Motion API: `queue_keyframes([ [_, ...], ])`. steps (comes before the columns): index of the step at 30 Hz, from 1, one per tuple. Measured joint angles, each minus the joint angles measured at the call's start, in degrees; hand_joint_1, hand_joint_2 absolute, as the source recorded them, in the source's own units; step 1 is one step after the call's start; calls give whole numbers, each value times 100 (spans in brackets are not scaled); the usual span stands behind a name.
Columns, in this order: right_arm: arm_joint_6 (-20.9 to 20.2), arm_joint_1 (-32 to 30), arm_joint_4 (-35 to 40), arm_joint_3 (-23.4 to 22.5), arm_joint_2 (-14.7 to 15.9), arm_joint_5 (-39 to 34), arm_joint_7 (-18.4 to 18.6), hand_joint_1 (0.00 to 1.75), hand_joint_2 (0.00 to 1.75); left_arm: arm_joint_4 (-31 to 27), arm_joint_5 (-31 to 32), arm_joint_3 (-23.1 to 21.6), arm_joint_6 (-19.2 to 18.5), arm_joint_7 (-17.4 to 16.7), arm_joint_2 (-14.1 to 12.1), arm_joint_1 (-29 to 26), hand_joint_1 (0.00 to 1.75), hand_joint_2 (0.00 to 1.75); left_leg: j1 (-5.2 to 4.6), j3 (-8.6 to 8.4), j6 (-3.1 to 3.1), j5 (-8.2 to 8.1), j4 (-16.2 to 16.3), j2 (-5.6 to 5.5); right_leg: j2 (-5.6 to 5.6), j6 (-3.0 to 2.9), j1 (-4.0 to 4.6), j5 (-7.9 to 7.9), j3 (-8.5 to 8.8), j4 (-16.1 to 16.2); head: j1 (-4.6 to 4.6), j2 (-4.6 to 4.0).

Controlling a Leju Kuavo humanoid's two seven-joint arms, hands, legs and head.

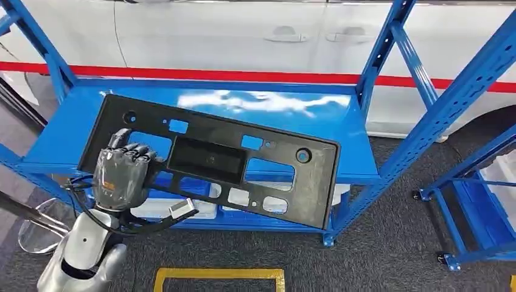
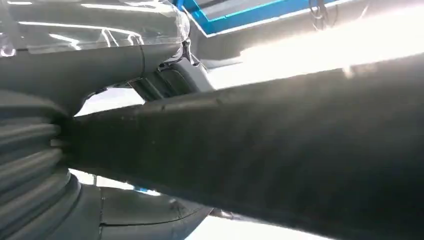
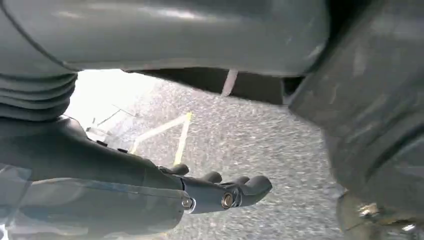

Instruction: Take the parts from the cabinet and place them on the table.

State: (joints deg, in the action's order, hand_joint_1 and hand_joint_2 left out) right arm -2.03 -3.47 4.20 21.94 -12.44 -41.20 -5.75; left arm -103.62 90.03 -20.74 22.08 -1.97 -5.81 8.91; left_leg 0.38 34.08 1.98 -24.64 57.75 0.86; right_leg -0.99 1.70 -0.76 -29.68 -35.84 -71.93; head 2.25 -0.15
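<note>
Long black plastic panel with rectangular cut-outs (image 1: 225,161) is held skewed in the air above the blue metal rack shelf (image 1: 73,131), near edge out in front. Left hand (image 1: 122,170) is gripping its left end, fingers curled over the rim. Right hand (image 3: 220,192) is hanging open, holding nothing. One-ended grip: move slowly, keep panel level, clear the blue uprights (image 1: 380,52).

From high on the body we look forward and down at the blue rack (image 1: 201,103) and the black panel (image 1: 213,158). Our left wrist camera sits very close against that same panel (image 2: 280,155). Our right wrist camera faces the grey floor (image 3: 250,135).
</note>
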Motion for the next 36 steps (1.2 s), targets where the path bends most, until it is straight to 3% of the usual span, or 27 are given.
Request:
queue_keyframes([
  [1,0,3,0,0,0,0,0,0,0,-9,0,-9,0,-9,0,-1,175,175,-1,91,-17,37,56,-1,8,-22,3,84,339,425,0,0],
  [3,0,2,0,7,0,0,4,0,0,-61,0,-26,20,-42,-2,-10,175,175,-30,202,-62,76,155,4,24,-104,53,-187,965,1368,2,0],
  [4,9,4,-4,9,-4,0,7,0,0,-85,0,-39,33,-48,-2,-14,175,175,-28,225,-103,140,150,14,16,-140,62,-247,979,1454,0,0],
  [6,7,5,-7,13,-7,0,15,0,0,-103,0,-79,68,-55,-2,-25,175,175,-11,276,-176,271,117,14,1,-227,88,-158,874,1441,0,0],
  [7,4,-1,-7,13,-7,0,15,0,0,-111,0,-92,83,-61,-8,-35,175,175,-19,313,-203,276,136,-9,10,-291,-7,-63,833,1534,2,0],
  [8,2,-3,-9,15,-7,0,20,0,0,-113,0,-94,107,-78,-35,-58,175,175,-5,362,-227,73,207,-42,57,-328,4,7,782,1531,2,0],
  [9,0,-2,-11,17,-7,0,20,0,0,-125,0,-103,129,-94,-48,-59,175,175,10,439,-240,-298,446,-47,57,-380,0,75,699,1529,0,0],
  [11,0,-1,-9,24,-7,0,20,0,0,-155,0,-125,181,-120,-87,-64,175,175,51,568,-289,-955,1242,-46,69,-382,4,208,532,1518,0,0],
  [12,0,-1,-9,24,-7,0,20,0,0,-157,0,-138,184,-142,-107,-66,175,175,67,591,-314,-1039,1577,-46,75,-370,1,269,444,1508,2,0],
  [13,0,-1,-9,24,-7,0,20,0,0,-162,0,-153,186,-170,-131,-70,175,175,92,552,-340,-927,1761,-46,80,-351,-7,331,347,1489,2,0],
  [15,0,-1,-9,28,-7,0,28,0,0,-199,0,-208,186,-234,-208,-72,175,175,147,184,-396,-439,1481,-46,82,-289,-41,441,133,1418,2,0],
  [16,0,-1,-9,31,-7,0,31,0,0,-230,0,-243,186,-269,-238,-71,175,175,174,-150,-430,-300,1070,-49,76,-245,-66,481,29,1357,2,0],
  [18,0,3,-9,35,-4,0,31,0,0,-280,2,-278,186,-310,-280,-52,175,175,166,-830,-478,-638,94,-140,44,-168,-54,534,-95,1238,4,0],
  [19,0,3,-9,39,-4,0,31,0,0,-315,2,-297,188,-343,-297,-56,175,175,155,-835,-350,-741,-10,-152,32,-109,-48,579,-97,1232,0,0],
  [21,0,0,-9,42,-7,-2,28,0,0,-337,0,-354,190,-385,-367,-52,175,175,110,-751,-257,-676,48,-131,18,-11,-56,714,-98,1294,2,0],
  [22,0,-3,-19,44,-5,-4,26,0,0,-343,0,-380,188,-415,-401,-49,175,175,131,-693,-170,-597,28,-104,12,35,-75,748,-143,1299,-2,0],
  [23,2,-1,-22,48,-4,-7,24,0,0,-348,0,-396,181,-442,-413,-46,175,175,129,-621,-116,-522,26,-67,33,39,-99,530,-201,1206,2,0],
  [24,0,0,-22,50,-4,-7,17,0,0,-356,2,-411,181,-474,-426,-43,175,175,113,-547,-65,-466,27,-64,45,30,-91,181,-264,990,-2,0],
  [25,0,4,-22,52,-7,-7,11,0,0,-367,0,-426,175,-520,-459,-41,175,175,95,-465,-28,-397,29,-53,44,27,-85,-247,-333,577,-2,0],
  [26,0,9,-22,57,-4,-4,11,0,0,-372,0,-437,175,-542,-478,-41,175,175,75,-410,-10,-342,32,-48,42,25,-68,-484,-370,234,-2,0],
  [27,0,12,-22,61,-7,-4,11,0,0,-378,0,-466,170,-573,-505,-39,175,175,40,-320,16,-266,42,-42,41,17,-43,-625,-392,-192,-2,0],
  [29,0,14,-22,61,-6,-4,11,0,0,-378,0,-505,168,-586,-549,-42,175,175,-28,-142,43,-150,63,-42,40,-41,5,-343,-239,-393,-2,0],
  [31,-2,18,-22,61,-7,-4,15,0,0,-382,0,-520,168,-586,-575,-41,175,175,-98,13,59,-46,75,-44,40,-187,72,33,190,83,0,0],
  [32,-2,29,-22,63,-6,-4,30,0,0,-391,0,-520,168,-586,-588,-40,175,175,-124,68,64,10,76,-45,42,-309,137,79,545,574,0,0],
  [33,2,28,-26,63,-9,-2,52,0,0,-398,2,-520,168,-592,-603,-38,175,175,-151,109,42,67,81,-40,77,-484,254,-150,1009,1276,2,0],
  [34,7,22,-26,63,-35,-2,52,0,0,-407,0,-520,168,-605,-616,-42,175,175,-145,116,27,117,80,-24,76,-473,230,-225,1157,1607,0,0],
  [36,4,27,-48,63,-50,0,52,0,0,-415,0,-525,168,-640,-647,-34,175,175,-79,197,-46,282,6,-12,22,-438,275,-129,1066,1622,0,0],
])
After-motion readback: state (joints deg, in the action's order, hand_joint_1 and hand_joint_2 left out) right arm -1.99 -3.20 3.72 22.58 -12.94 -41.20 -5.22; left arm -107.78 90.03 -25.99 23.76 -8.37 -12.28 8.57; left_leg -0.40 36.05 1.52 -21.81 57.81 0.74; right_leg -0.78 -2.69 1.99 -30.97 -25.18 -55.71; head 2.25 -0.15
